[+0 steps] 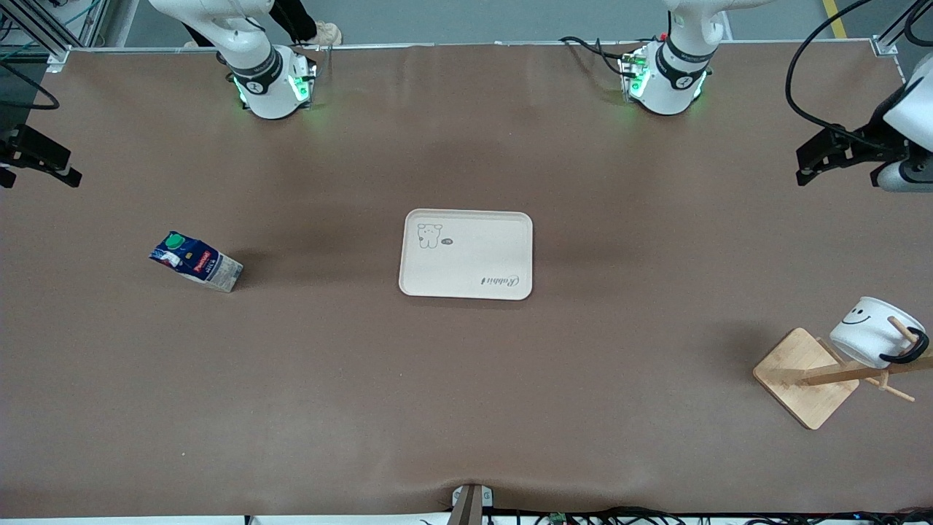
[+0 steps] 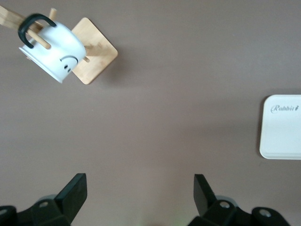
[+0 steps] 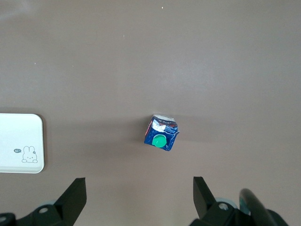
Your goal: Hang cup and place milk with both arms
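A cream tray [image 1: 466, 254] lies mid-table with bare brown table [image 1: 466, 379] all around it. The milk [image 1: 195, 261] stands toward the right arm's end, well apart from the tray. The cup [image 1: 871, 332] hangs by its handle on a wooden rack [image 1: 805, 377] near the table edge at the left arm's end. The left gripper [image 1: 816, 160] hovers over that end, released and empty; the right gripper [image 1: 36, 157] hovers at its own end, spread wide over the milk.
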Controlling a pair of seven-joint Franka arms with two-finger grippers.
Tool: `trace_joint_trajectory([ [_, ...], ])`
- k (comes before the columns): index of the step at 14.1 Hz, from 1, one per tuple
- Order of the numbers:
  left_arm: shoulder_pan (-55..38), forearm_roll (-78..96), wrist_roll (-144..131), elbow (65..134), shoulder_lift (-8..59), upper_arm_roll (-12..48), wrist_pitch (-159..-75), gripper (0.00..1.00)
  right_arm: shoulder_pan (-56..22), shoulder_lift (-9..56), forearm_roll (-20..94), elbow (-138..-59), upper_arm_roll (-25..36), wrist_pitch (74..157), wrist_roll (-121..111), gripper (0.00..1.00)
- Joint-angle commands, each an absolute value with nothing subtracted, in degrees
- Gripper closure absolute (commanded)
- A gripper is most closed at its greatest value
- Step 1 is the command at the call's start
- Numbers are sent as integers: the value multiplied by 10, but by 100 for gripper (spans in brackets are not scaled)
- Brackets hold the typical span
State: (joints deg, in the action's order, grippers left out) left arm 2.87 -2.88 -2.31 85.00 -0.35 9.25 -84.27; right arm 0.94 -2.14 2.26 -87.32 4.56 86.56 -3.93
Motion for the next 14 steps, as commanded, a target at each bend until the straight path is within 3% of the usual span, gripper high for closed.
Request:
trace_joint_trajectory([
  [1,-2,-18,-30,930,-68,69,-877,0,17,-12,18,-854,43,854,-43,0],
  [4,-54,-18,-48,967,-95,17,-904,0,13,-12,11,-853,43,854,-44,0],
  [14,-53,-5,-47,905,-45,20,-901,0,18,-11,11,-854,44,853,-43,0],
])
